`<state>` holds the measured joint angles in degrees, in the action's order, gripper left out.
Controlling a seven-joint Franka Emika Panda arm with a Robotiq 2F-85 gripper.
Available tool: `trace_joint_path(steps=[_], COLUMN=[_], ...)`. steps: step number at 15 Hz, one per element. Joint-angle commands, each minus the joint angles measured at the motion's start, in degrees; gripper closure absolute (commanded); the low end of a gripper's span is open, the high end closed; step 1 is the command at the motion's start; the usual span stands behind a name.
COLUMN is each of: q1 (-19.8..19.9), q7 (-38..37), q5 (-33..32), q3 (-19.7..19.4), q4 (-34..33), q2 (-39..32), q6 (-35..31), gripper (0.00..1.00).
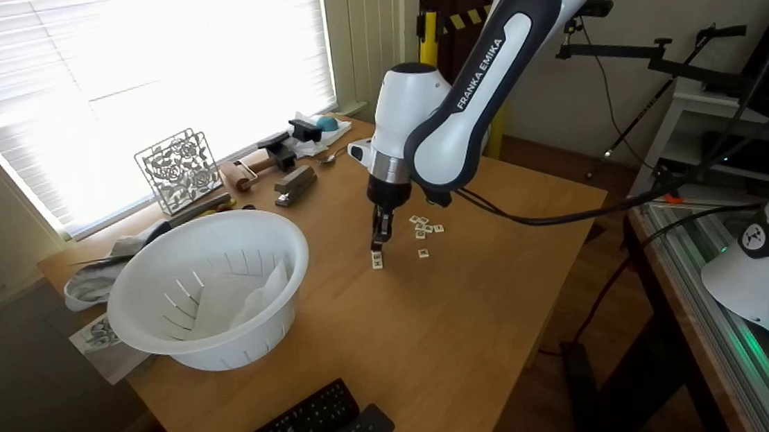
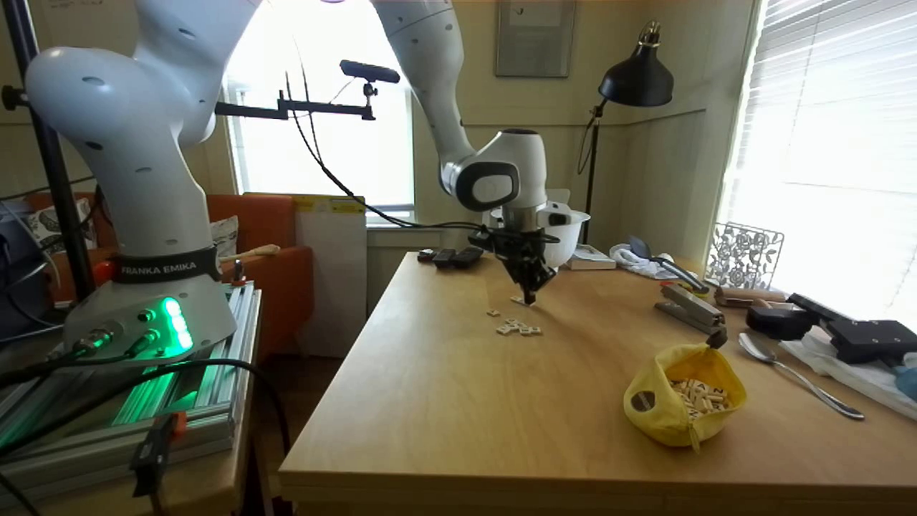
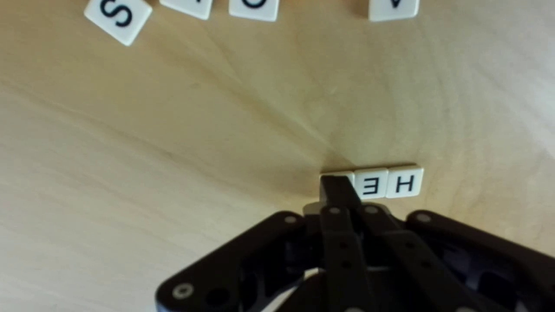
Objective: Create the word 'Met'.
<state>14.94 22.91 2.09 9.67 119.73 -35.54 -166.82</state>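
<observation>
A short row of white letter tiles lies on the table. In the wrist view an H tile [image 3: 404, 183] and an E tile [image 3: 370, 183] touch side by side, upside down. A third tile [image 3: 350, 175] touches the E, its letter hidden under my fingertips. The row shows in both exterior views [image 1: 377, 260] [image 2: 518, 300]. My gripper [image 3: 339, 186] is shut, its fingertips together over the third tile; contact is unclear. It also shows in both exterior views [image 1: 377, 246] [image 2: 529, 298]. An A tile [image 3: 394, 9] lies apart, near an S tile [image 3: 118, 19] and other loose tiles [image 1: 420, 234].
A large white bowl [image 1: 236, 351] and two black remotes [image 1: 297, 429] stand on the table. A yellow bag [image 2: 663, 423] holds many tiles. A stapler [image 2: 689, 308], a spoon [image 2: 806, 383] and a metal holder [image 1: 180, 171] line the window side.
</observation>
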Motion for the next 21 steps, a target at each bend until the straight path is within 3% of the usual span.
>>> trace_joint_path(steps=[1, 21], q1=[-1.3, -2.6], q7=[-1.7, -1.7], q5=[-1.4, -1.0], q3=[-1.1, -1.1], q4=[1.4, 3.6], q2=[1.2, 5.1], q6=[0.0, 2.0], gripper=[1.00, 1.00])
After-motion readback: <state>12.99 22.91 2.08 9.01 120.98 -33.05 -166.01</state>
